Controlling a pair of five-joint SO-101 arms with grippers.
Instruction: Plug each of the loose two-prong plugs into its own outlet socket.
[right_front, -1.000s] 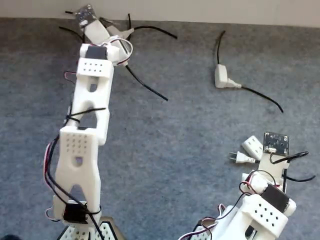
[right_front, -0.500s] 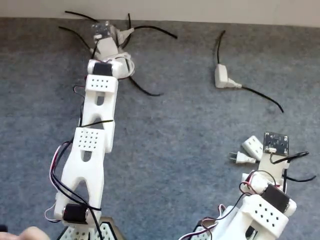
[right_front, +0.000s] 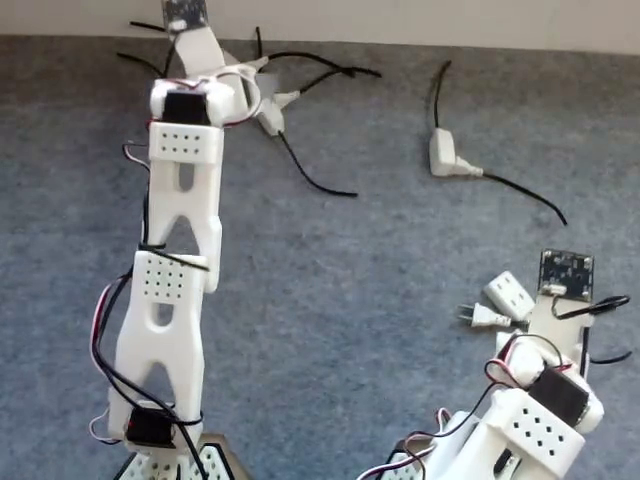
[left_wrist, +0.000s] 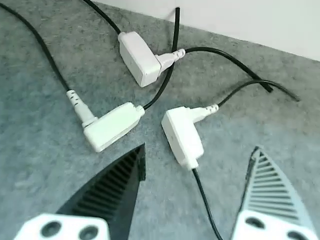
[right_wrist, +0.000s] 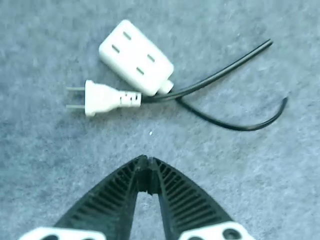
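So the left gripper (left_wrist: 199, 150) hangs over a bunch of white cord ends at the far edge of the grey carpet (right_front: 380, 270), by the wall. Its jaws are spread wide w/ nothing between them. The nearest cord end (left_wrist: 182, 136) sits just ahead of the gap, prob why it's opened up like that, it just let go of it and lifted away. Two more cord ends (left_wrist: 112, 125) lie just beside. No prongs visible, the plugs there are already in their sockets.

The right gripper (right_wrist: 148, 162) is pressed together, empty, and sits just short of a two-prong plug (right_wrist: 102, 98) lying flat. The outlet socket (right_wrist: 136, 57) lies just beside it, slots up, nothing plugged in. An angled cord end (right_front: 445, 153) lies well apart from both arms. Imo the task's nearly done, just one loose pair left.
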